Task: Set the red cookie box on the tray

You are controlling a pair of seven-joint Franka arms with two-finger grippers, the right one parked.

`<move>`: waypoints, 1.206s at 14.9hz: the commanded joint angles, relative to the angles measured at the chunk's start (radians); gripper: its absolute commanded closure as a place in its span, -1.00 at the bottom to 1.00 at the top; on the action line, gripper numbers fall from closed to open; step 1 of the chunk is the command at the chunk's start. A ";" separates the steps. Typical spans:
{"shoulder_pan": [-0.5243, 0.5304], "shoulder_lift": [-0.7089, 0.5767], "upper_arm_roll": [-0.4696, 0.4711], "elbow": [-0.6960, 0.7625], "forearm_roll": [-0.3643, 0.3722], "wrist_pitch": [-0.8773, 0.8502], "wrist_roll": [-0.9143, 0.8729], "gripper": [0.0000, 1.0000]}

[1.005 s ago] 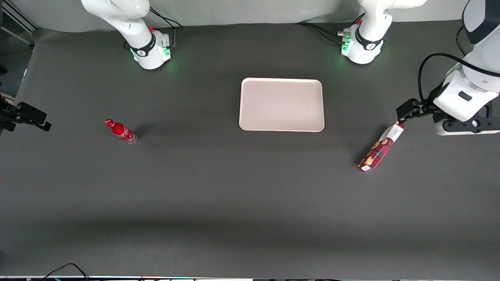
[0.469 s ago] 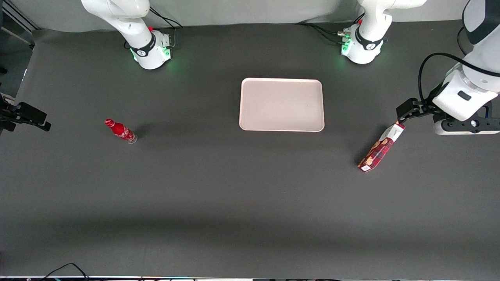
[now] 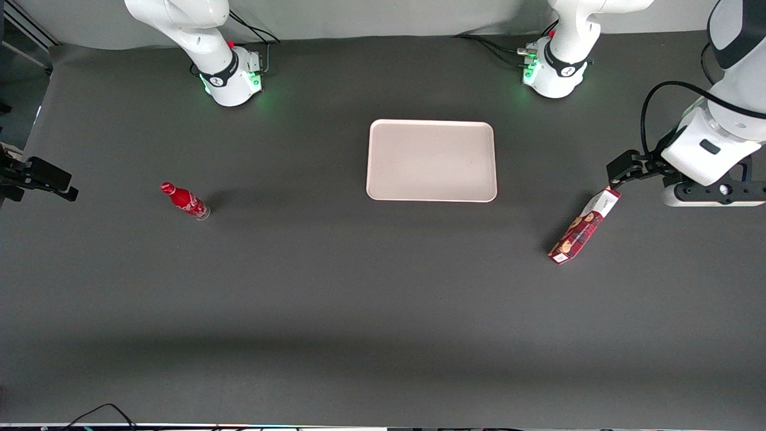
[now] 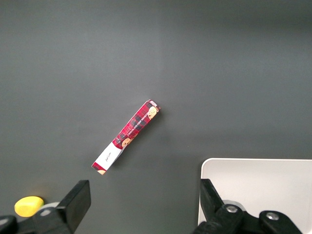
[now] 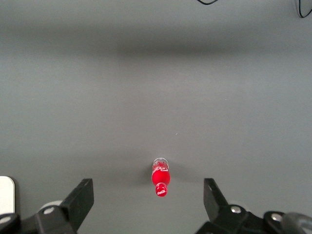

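Approach step, judging by the layout: nothing gripped yet. Hovering high toward the working arm's end of the bench, the black two-finger gripper, fingers spread wide and empty. Lying flat and askew on the dark grey bench, the long slim dark-red plaid cardboard cookie box, white end nearest the gripper, well apart from the flat pale pinkish-beige rectangular tray. Next, probably: turning the wrist across the box's narrow width, descending over its middle, closing.
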 commanded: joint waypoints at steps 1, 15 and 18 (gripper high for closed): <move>-0.008 -0.010 0.008 -0.034 0.013 -0.008 0.049 -1.00; 0.018 -0.013 0.019 -0.236 0.043 0.100 0.258 -1.00; 0.016 -0.013 0.023 -0.296 0.045 0.140 0.269 -1.00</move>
